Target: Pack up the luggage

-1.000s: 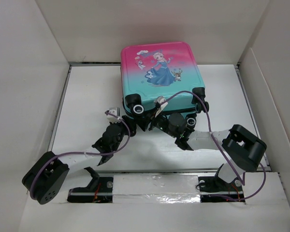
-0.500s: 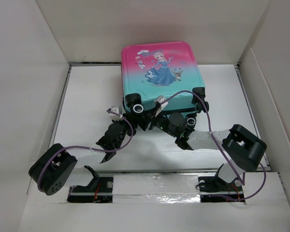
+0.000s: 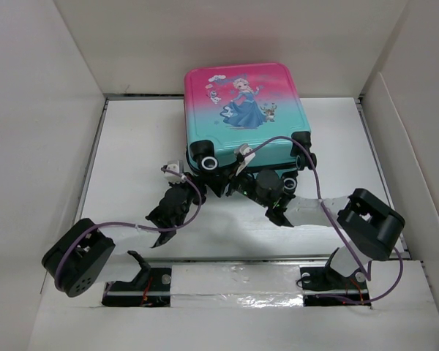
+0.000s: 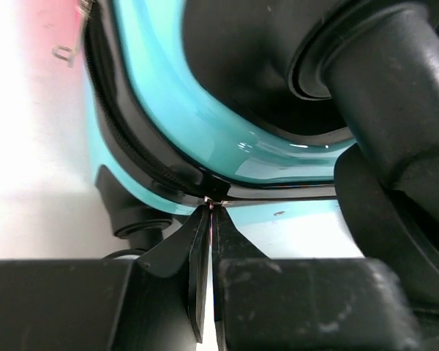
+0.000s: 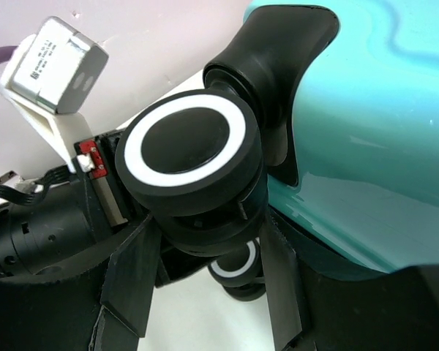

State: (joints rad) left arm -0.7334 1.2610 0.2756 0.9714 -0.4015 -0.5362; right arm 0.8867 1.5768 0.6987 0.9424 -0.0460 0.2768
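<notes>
The luggage (image 3: pixel 241 110) lay closed, print up, at the far middle of the white surface (image 3: pixel 132 146). The left pincer (image 4: pixel 211 208) was pressed fully together, its tips against the black zipper seam (image 4: pixel 146 164) (whether anything was pinched, I cannot tell). The right pincer (image 5: pixel 208 248) stood spread wide around a black wheel (image 5: pixel 183 150), its tips hidden behind it.

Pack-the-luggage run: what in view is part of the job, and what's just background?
Job: luggage; left gripper, shut at the zip seam; right gripper, astride a wheel.
Background: table; white side walls.
</notes>
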